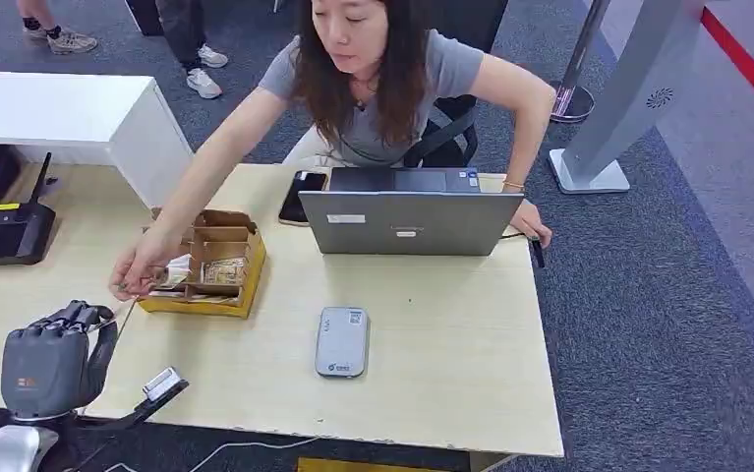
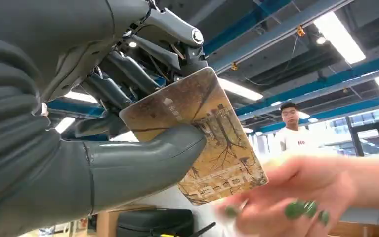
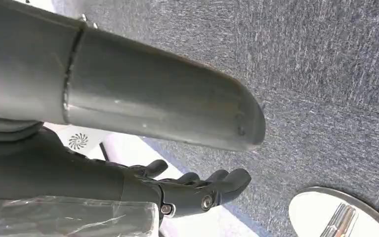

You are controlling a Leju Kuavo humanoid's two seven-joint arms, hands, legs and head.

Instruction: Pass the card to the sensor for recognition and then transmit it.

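Note:
My left hand (image 1: 53, 359) is raised over the table's near left corner. It pinches a brown card (image 2: 217, 148), printed with trees and buildings, between thumb and fingers. A person's hand (image 2: 301, 192) with green nails reaches to the card's free end; in the head view that hand (image 1: 137, 275) hovers just above my left hand. Whether it touches the card is blurred. The grey card sensor (image 1: 342, 341) lies flat mid-table, well to the right of my hand. My right hand (image 3: 187, 187) hangs over carpet, fingers loosely apart and holding nothing.
The person sits behind the wooden table (image 1: 432, 393), leaning over a grey laptop (image 1: 407, 221) with a phone (image 1: 302, 195) beside it. A cardboard box (image 1: 210, 265) of cards stands near my left hand. A black router (image 1: 4, 231) sits far left, and a white cabinet (image 1: 68, 113) behind it.

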